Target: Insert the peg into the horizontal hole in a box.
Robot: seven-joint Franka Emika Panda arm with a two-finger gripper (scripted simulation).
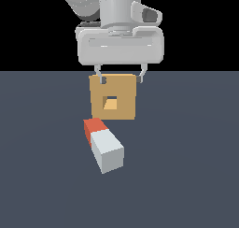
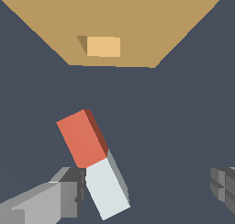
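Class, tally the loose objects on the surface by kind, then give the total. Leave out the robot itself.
Peg: 1
Box: 1
Total: 2

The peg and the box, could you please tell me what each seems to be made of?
Both are simulator renders, so material stays open. The peg: flat matte surfaces, light grey with a red-orange end, no gloss or grain; it could pass for painted plastic. The box: uniform matte tan, lighter inside its hole; wood-coloured, but no grain shows.
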